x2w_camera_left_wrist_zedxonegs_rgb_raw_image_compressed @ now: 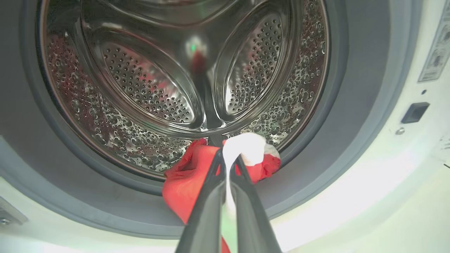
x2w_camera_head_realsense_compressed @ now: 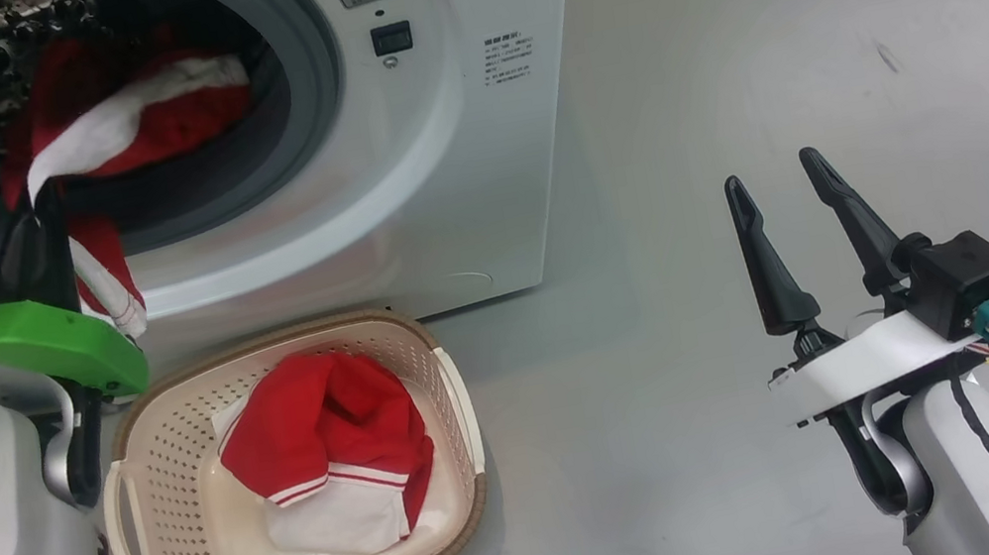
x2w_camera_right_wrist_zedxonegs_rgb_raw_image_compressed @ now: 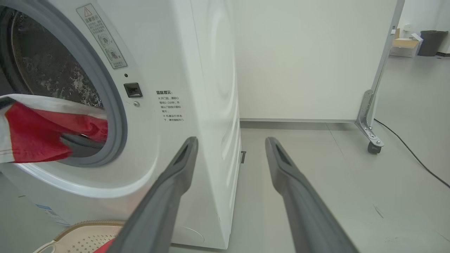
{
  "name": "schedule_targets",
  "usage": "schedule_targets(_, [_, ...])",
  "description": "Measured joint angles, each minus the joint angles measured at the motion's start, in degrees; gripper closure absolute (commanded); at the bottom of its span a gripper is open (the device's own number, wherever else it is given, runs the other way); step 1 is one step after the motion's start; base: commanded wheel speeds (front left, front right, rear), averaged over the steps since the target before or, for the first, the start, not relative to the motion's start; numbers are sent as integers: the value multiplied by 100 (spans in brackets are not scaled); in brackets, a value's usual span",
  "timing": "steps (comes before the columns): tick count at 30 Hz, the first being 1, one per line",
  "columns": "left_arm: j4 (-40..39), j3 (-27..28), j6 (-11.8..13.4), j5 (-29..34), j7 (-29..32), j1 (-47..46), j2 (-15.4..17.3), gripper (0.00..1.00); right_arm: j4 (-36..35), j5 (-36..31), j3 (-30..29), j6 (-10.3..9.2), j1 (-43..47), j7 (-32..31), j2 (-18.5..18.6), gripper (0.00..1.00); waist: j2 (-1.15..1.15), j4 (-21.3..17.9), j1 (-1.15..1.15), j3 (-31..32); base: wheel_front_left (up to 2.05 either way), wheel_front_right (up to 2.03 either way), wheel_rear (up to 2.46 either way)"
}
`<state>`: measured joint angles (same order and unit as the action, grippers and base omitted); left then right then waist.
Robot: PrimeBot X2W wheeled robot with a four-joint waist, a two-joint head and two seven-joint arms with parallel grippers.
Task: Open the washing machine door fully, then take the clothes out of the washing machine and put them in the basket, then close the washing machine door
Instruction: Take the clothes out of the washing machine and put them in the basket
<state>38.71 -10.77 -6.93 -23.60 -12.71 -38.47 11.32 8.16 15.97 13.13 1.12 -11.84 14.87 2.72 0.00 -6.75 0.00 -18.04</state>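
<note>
Grey floor (x2w_camera_head_realsense_compressed: 812, 13) carries the basket (x2w_camera_head_realsense_compressed: 264, 341) at the washing machine (x2w_camera_head_realsense_compressed: 486, 168) front, one red garment (x2w_camera_head_realsense_compressed: 328, 426) inside; left gripper (x2w_camera_left_wrist_zedxonegs_rgb_raw_image_compressed: 226, 165) clenches a second garment (x2w_camera_head_realsense_compressed: 128, 128) at the drum mouth (x2w_camera_left_wrist_zedxonegs_rgb_raw_image_compressed: 309, 116), right gripper (x2w_camera_head_realsense_compressed: 770, 169) stands released, and door closing remains pending.

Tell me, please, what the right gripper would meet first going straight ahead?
Probably the washing machine's side panel, just ahead of the right gripper; depth is unclear, so it might slip past toward the partition.
</note>
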Motion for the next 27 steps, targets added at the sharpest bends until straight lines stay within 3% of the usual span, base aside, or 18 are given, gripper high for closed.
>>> schedule_targets(12, [-700,46,-2,-71,-108,476,-53,100,63,-47,11,85,196,0,1,0,0,225,0,443,0,0,0])
schedule_targets(27, [-2193,483,-2,-210,-175,703,-1,100,49,-47,-18,113,293,0,0,0,0,256,0,540,0,0,0])
